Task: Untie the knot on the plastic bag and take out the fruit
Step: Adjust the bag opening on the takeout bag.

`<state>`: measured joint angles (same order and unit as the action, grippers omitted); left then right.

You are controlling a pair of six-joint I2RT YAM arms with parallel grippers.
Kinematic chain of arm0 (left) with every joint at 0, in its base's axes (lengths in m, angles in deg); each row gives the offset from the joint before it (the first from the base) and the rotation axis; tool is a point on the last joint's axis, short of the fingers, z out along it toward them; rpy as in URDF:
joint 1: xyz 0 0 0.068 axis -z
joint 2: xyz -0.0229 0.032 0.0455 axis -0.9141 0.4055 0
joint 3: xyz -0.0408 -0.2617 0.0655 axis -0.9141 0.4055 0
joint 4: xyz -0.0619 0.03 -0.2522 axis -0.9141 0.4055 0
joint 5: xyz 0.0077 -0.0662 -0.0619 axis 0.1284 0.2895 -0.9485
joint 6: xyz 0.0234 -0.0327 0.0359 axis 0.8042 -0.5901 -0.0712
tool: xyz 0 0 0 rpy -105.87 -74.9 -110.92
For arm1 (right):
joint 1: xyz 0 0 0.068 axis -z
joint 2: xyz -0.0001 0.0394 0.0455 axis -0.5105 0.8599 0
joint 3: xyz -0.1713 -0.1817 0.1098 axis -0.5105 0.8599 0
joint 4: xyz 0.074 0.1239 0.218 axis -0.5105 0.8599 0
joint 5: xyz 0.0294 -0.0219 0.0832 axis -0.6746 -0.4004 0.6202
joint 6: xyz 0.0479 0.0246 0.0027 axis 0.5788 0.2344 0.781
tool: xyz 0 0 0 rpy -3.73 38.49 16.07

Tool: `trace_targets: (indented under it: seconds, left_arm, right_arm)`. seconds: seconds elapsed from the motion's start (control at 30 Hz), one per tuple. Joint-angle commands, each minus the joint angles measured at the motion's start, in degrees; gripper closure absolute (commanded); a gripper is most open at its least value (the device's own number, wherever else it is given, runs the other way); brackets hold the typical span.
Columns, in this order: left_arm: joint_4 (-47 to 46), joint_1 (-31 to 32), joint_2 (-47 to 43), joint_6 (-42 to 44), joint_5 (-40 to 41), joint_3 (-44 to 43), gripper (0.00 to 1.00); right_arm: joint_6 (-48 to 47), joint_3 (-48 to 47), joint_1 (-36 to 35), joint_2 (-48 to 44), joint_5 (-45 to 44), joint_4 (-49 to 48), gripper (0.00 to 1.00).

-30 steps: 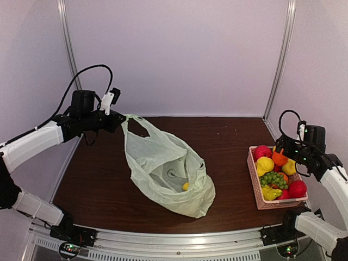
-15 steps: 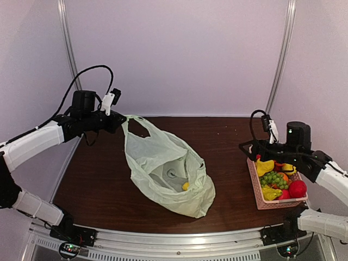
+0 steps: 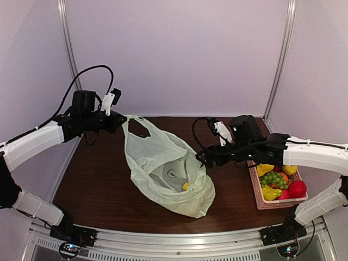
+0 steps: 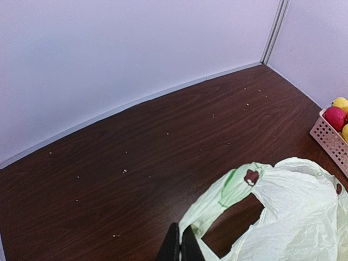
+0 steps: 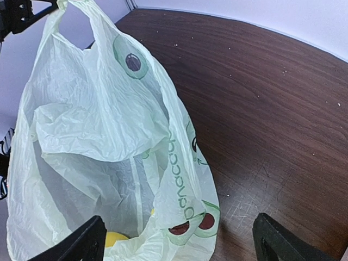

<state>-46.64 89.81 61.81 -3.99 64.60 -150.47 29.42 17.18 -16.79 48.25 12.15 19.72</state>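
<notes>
The pale green plastic bag (image 3: pixel 157 157) sits at the table's middle with its mouth open. My left gripper (image 3: pixel 120 119) is shut on one handle loop (image 4: pixel 217 201) and holds it up at the back left; in the left wrist view the left gripper (image 4: pixel 180 247) pinches that thin plastic. One yellow fruit (image 3: pixel 185 186) lies inside the bag and shows at the bottom of the right wrist view as a yellow fruit (image 5: pixel 117 239). My right gripper (image 3: pixel 202 159) hangs open just right of the bag's rim (image 5: pixel 179 179), holding nothing. The knot is out of view.
A pink slatted basket (image 3: pixel 272 205) stands at the right edge, holding yellow fruits (image 3: pixel 266 169), green grapes (image 3: pixel 273 178) and a red fruit (image 3: pixel 297 188). The right forearm passes over its far end. White walls close in the back and both sides.
The right arm has swung left from above the basket to the bag's right rim, its jaws still wide. The left arm and the held handle have not moved.
</notes>
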Motion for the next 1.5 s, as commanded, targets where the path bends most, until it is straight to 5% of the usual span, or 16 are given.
trace_targets:
  seconds: [0.0,0.27,0.37,0.53,0.7,0.9,1.0,1.13,1.47]
  left_arm:
    - [-0.7,0.0,-0.5,-0.5,-0.3,-1.5,1.0]
    - [-0.6,0.0,0.0,-0.9,-1.4,-1.6,1.0]
    - [-0.7,0.0,0.0,-0.8,-1.2,-1.5,1.0]
    - [-1.1,0.0,-0.7,-0.8,-0.7,-1.2,1.0]
    - [-1.2,0.0,-1.3,-0.8,-0.5,-1.1,1.0]
    - [-1.6,0.0,-1.6,-0.7,-0.3,-0.9,1.0]
    - [-1.6,0.0,-1.5,-0.7,-0.3,-0.9,1.0]
    - [-1.6,0.0,-1.2,-0.8,-0.8,-0.9,1.0]
    - [-1.6,0.0,-0.3,-1.0,-1.2,-1.0,1.0]
  right_arm:
    - [3.7,-3.1,-1.7,4.1,-9.2,6.4,0.05]
    - [10.1,0.2,-3.8,9.3,-5.0,-0.5,0.14]
    - [11.5,0.4,-4.5,11.4,-4.3,-4.6,0.36]
    - [10.7,-3.9,-4.5,15.3,-7.6,-6.9,0.9]
    - [6.4,-13.3,-4.5,19.4,-11.4,-4.7,1.0]
    - [4.3,-19.6,-4.5,23.7,-12.3,-2.9,0.96]
    - [3.6,-20.8,-4.6,23.6,-12.9,-1.2,0.55]
    - [-0.2,-21.7,-6.6,20.6,-13.8,-1.2,0.28]
    - [-2.3,-31.7,-11.3,29.3,-15.5,6.3,0.2]
